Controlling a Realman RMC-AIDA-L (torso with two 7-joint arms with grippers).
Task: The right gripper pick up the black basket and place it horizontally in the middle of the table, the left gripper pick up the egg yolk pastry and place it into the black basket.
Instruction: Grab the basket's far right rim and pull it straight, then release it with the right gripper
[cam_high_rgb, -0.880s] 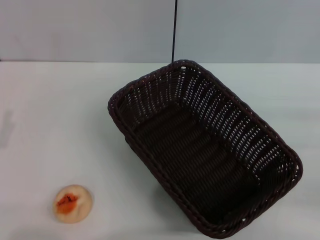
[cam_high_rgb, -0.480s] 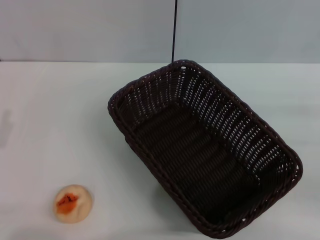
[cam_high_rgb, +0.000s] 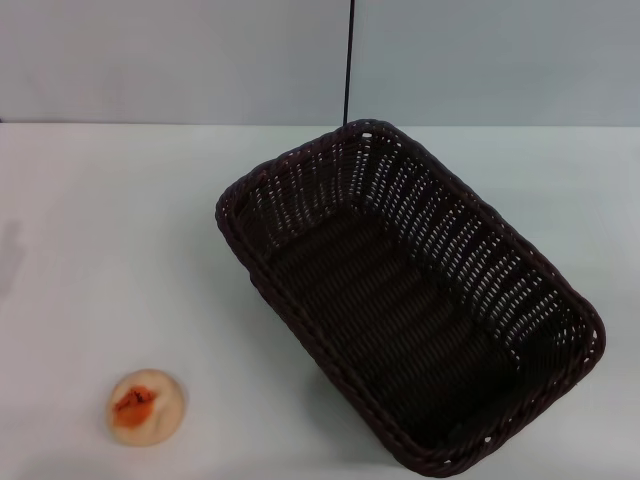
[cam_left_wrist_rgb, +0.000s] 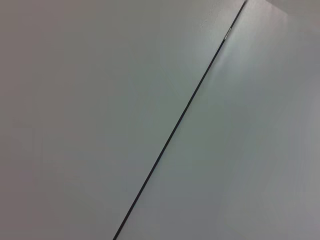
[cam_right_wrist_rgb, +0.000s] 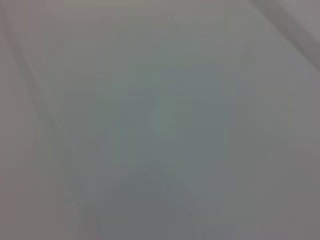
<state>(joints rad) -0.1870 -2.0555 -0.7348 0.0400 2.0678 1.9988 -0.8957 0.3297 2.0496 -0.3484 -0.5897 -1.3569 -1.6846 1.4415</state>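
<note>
The black basket (cam_high_rgb: 410, 300) lies on the white table (cam_high_rgb: 120, 230), right of centre, turned diagonally with one corner toward the back and one toward the front right. It is empty. The egg yolk pastry (cam_high_rgb: 146, 406) sits on the table at the front left, well apart from the basket. Neither gripper shows in the head view. The left wrist view shows only a grey wall with a thin dark seam (cam_left_wrist_rgb: 175, 130). The right wrist view shows only a blurred grey surface.
A grey wall stands behind the table, with a thin dark vertical seam (cam_high_rgb: 349, 60) above the basket's back corner. A faint shadow (cam_high_rgb: 10, 255) lies at the table's far left edge.
</note>
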